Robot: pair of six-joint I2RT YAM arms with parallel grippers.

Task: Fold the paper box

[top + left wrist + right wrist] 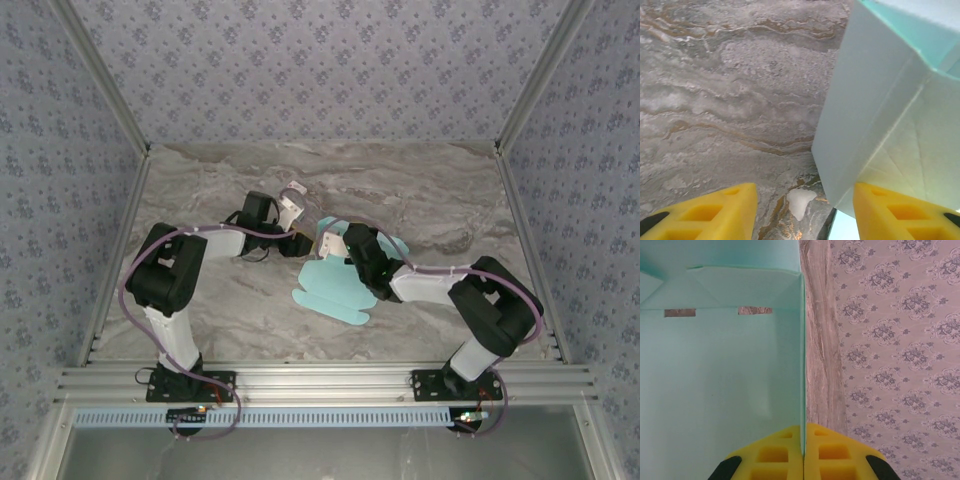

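Box [335,290]: thin, light card, easily creased, lying mid-table [230,310] and partly folded. Right gripper [803,440] is clamped on a raised wall's edge. Left gripper [805,205] has its jaws apart beside a panel. Best held near the creases, not the floppy flaps.

**Left arm** [165,275]: base bolted at the near edge. Upper link rises to a sharply bent elbow on the outer side, and the forearm reaches right toward the middle.

**Left gripper** [802,210]: aimed downward, yellow fingers [710,212] parted about halfway, gripping nothing.

**Right arm** [490,305]: base at the near edge. Elbow bent outward to the right, forearm reaching left, wrist close to the left gripper.

**Right gripper** [804,435]: its two fingers pressed together, pinching a thin wall of the box [715,380].
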